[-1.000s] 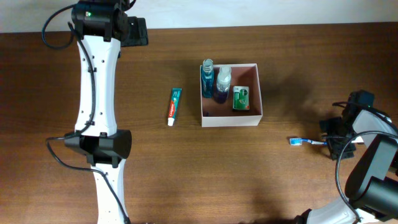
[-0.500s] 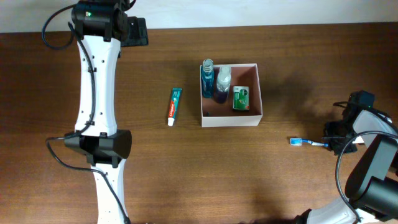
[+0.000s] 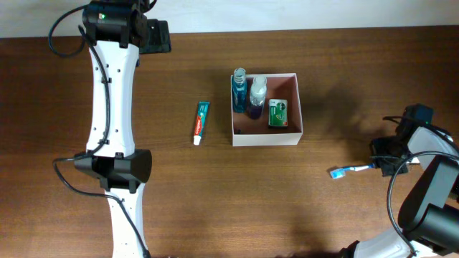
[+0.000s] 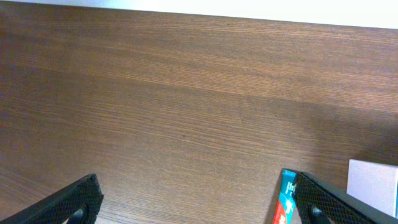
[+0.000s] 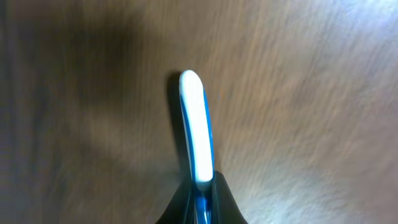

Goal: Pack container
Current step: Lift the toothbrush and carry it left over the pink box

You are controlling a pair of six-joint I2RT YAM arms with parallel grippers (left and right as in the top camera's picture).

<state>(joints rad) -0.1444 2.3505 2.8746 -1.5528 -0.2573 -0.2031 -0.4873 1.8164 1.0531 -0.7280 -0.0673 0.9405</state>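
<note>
Right end effector (image 5: 202, 186) grips the toothbrush (image 5: 196, 124), its held end hidden; left end effector (image 4: 196, 186) stands wide apart, cropped.

I'm looking at the table (image 4: 186, 93), and it's showing dark wood with a fine grain running across, mostly matt with a soft sheen. The toothbrush (image 5: 196, 124) is gleaming: smooth, glossy plastic, white over blue. My left fingers (image 4: 74, 199) are showing black with a cross-hatched texture (matt, no shine at all). The container (image 3: 265, 141) is looking like matt white card, duller pinkish-brown inside. The toothpaste tube (image 3: 201, 122) is looking slick and printed, and my left arm shell (image 3: 107, 86) is reading as smooth white plastic.
</note>
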